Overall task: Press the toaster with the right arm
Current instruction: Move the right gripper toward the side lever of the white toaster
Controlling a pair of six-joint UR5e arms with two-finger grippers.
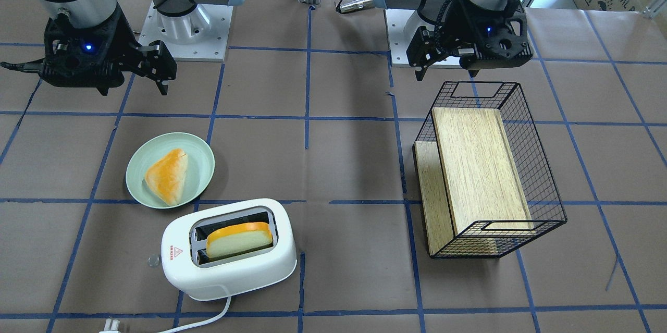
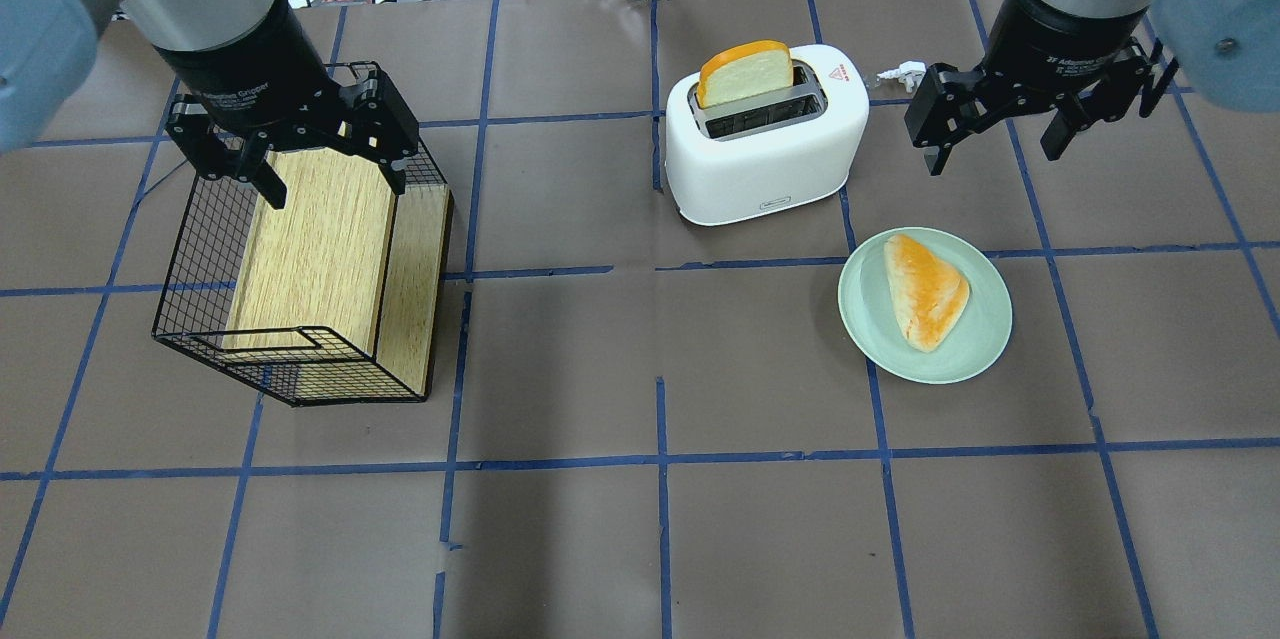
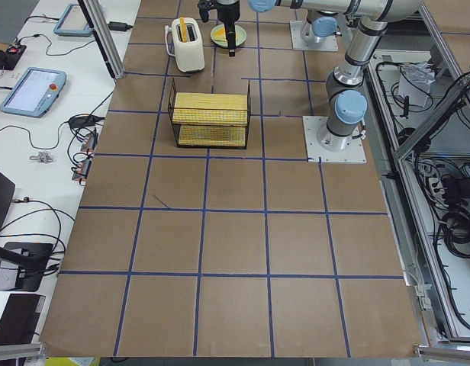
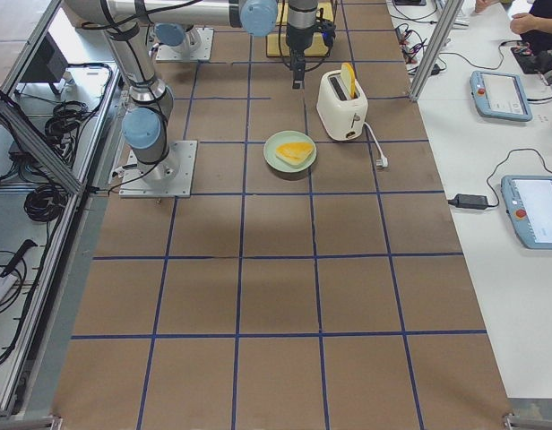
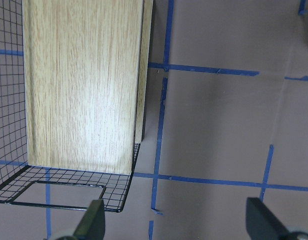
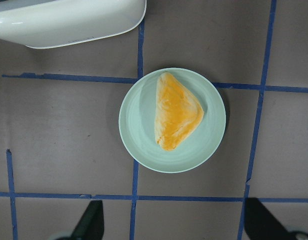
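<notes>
The white toaster (image 1: 229,270) stands at the table's operator side with a slice of bread (image 1: 239,239) sticking up from one slot; it also shows in the overhead view (image 2: 760,159) and at the top edge of the right wrist view (image 6: 69,22). A small clear knob (image 1: 153,260) sits beside its end. My right gripper (image 2: 995,144) hangs open and empty above the table, to the right of the toaster and apart from it. My left gripper (image 2: 332,184) is open and empty above the wire basket (image 2: 200,249).
A pale green plate (image 2: 985,339) with a triangular bun (image 2: 925,291) lies below my right gripper, beside the toaster. The black wire basket lies on its side with a wooden board (image 2: 320,239) in it. The toaster's cord and plug (image 1: 110,325) trail at the table's operator side.
</notes>
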